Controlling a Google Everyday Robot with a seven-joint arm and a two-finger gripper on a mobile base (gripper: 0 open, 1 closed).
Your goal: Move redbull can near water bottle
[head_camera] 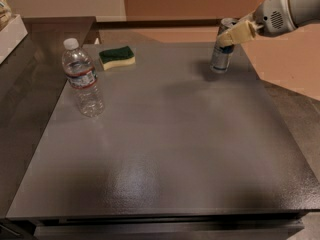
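Observation:
The redbull can [220,59], slim and silver-blue, is upright at the far right of the dark grey table [175,149]. My gripper [230,34] reaches in from the upper right, and its cream fingers [239,33] are closed around the can's upper part. The can's base is at or just above the table surface. The water bottle [82,79], clear with a white cap and a label band, stands upright at the left side of the table, far from the can.
A green and yellow sponge [117,57] lies at the far left, behind the bottle. A white box [10,31] sits on the dark counter to the left. The table's right edge runs close beside the can.

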